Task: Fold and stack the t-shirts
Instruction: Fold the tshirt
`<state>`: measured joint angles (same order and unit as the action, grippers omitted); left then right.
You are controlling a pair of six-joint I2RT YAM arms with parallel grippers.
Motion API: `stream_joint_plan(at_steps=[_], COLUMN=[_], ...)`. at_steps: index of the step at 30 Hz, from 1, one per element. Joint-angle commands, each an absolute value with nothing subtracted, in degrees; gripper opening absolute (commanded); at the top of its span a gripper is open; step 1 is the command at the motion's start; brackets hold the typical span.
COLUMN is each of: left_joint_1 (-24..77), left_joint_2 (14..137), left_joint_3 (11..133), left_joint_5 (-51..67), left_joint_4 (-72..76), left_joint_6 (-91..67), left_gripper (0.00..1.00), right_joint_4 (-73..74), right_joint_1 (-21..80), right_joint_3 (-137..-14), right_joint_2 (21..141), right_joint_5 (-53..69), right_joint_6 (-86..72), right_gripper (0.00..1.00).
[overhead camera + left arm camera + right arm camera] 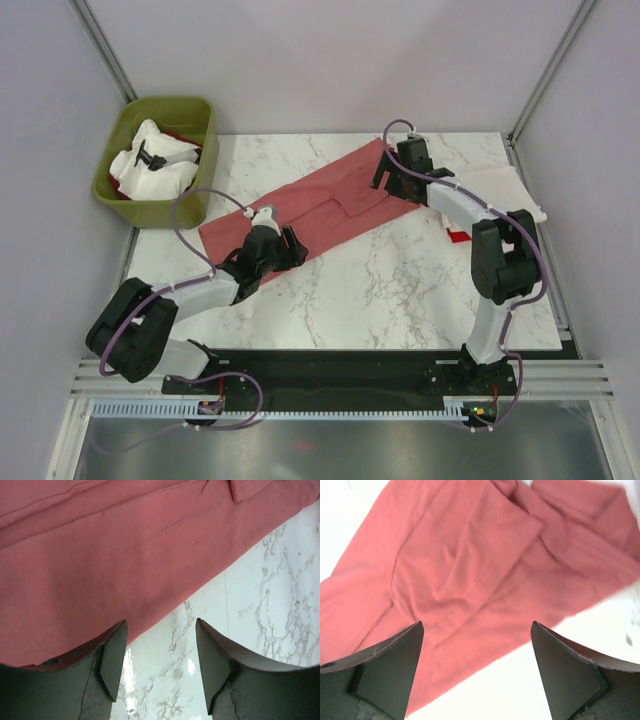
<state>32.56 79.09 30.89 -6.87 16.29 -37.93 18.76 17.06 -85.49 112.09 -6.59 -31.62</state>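
Observation:
A dusty salmon-red t-shirt (320, 205) lies folded into a long strip, running diagonally across the marble table (400, 290). My left gripper (292, 248) hovers at the strip's near-left edge, open, with only marble between its fingers (114, 655). In the left wrist view the shirt (115, 555) fills the upper part. My right gripper (385, 178) is over the far-right end, open wide and holding nothing. Its wrist view shows the rumpled shirt (470, 565) below. A cream-white t-shirt (505, 190) lies at the right, with a bit of bright red cloth (458, 236) peeking out beside it.
An olive-green bin (120, 190) stands at the far left corner, holding white cloth (155, 165) and a sliver of red. Grey walls close in the table on three sides. The arm bases sit on a black rail (340, 370) at the near edge.

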Motion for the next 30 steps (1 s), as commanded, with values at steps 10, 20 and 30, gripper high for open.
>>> stream_joint_plan(at_steps=[10, 20, 30], left_joint_1=[33.9, 33.9, 33.8], left_joint_2=[78.1, 77.3, 71.0], left_joint_3=[31.1, 31.5, 27.0], left_joint_5=[-10.1, -18.4, -19.6], left_joint_4=[14.7, 10.2, 13.2], left_joint_6=[-36.0, -40.0, -39.5], left_gripper=[0.65, 0.65, 0.65], right_joint_4=[2.6, 2.1, 15.4], right_joint_1=[16.8, 15.5, 14.4], right_joint_3=[-65.3, -71.7, -102.1], right_joint_2=[106.7, 116.6, 135.5], right_joint_5=[-2.9, -4.0, -3.8], right_joint_6=[-44.5, -44.4, -40.3], right_gripper=[0.51, 0.24, 0.50])
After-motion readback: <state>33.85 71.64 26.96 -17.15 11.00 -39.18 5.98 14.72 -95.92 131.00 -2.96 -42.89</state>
